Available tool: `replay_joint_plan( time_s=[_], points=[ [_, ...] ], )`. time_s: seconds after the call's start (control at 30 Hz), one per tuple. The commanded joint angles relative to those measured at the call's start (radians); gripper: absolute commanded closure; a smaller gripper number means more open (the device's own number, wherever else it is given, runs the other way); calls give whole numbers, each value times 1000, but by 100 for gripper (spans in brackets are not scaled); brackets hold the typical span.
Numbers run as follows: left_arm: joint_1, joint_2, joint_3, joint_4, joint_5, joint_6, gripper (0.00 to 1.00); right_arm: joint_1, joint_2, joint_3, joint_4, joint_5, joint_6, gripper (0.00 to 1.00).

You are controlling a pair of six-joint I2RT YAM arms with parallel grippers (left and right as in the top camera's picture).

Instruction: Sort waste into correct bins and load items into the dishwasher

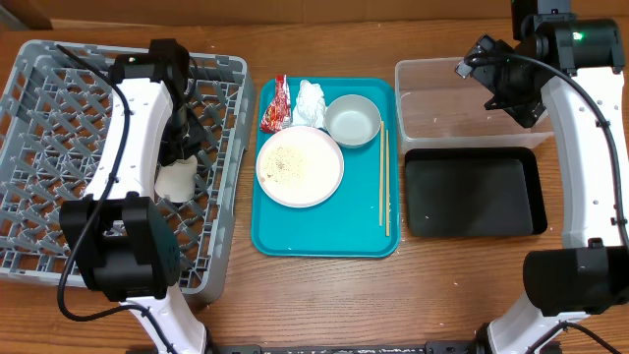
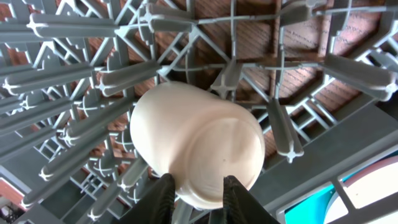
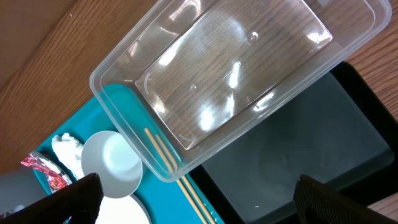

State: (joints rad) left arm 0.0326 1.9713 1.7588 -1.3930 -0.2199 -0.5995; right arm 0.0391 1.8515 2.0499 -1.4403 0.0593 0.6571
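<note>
The left gripper (image 2: pixel 200 199) has its jaws part open at the small cup (image 2: pixel 199 146), one finger (image 2: pixel 165 199) on each side of the wall at the cup's open end. The cup sits tilted among the pegs of the grey dish rack (image 1: pixel 59 118), near the rack's right edge and about halfway along it.

The right gripper (image 3: pixel 199 199) has its jaws wide apart and holds nothing. It hangs above the clear tub (image 1: pixel 432 108), which stands at the table's far right. The black tray (image 1: pixel 472 192) lies just beside the tub on its near side.

Between the rack and the bins lies the teal tray (image 1: pixel 324 231). The red wrapper (image 1: pixel 275 106) and the white tissue (image 1: pixel 311 98) lie at its far left corner. The bowl (image 1: pixel 353 120) is by its far edge, right of the tissue. The large plate (image 1: pixel 300 167), strewn with rice grains (image 1: pixel 290 162), sits towards the left edge. The chopsticks (image 1: pixel 384 182) lie along the right edge.
</note>
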Motion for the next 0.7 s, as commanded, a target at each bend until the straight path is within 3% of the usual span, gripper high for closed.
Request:
replay_joint_plan(
  time_s=[0.0,0.13,0.67],
  points=[
    [-6,3,-32,14,0,2,80,-2,-5,18,2,10,-3,0],
    [-6,3,-33,13,0,5,96,-2,-5,18,2,10,-3,0],
    [-6,2,-19,-74,-44,18,96,-2,-5,18,2,10,-3,0]
  ],
)
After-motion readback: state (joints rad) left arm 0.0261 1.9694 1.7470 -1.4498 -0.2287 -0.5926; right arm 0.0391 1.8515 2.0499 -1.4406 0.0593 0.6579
